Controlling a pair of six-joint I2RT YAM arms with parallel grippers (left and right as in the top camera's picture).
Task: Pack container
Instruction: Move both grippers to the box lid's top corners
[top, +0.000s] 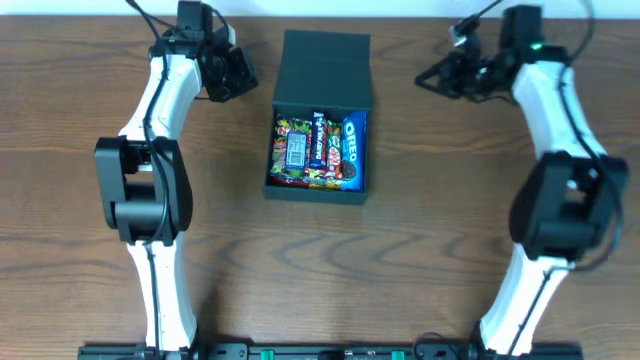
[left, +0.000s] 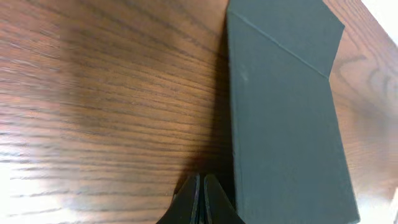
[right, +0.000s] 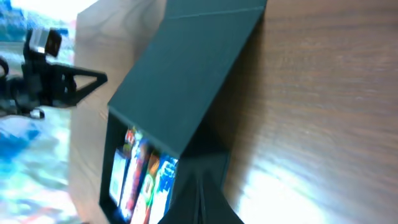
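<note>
The dark charcoal-teal container sits at the table's middle with its hinged lid raised at the back. Inside lie several colourful snack packets and a blue Oreo packet. My left gripper is shut and empty, just left of the lid; the left wrist view shows its closed fingers beside the lid's inner face. My right gripper is shut and empty, to the right of the lid; the right wrist view shows its fingers near the container and the packets.
Bare brown wooden tabletop surrounds the container. The table's far edge runs just behind the lid. Both arm bases stand at the near edge.
</note>
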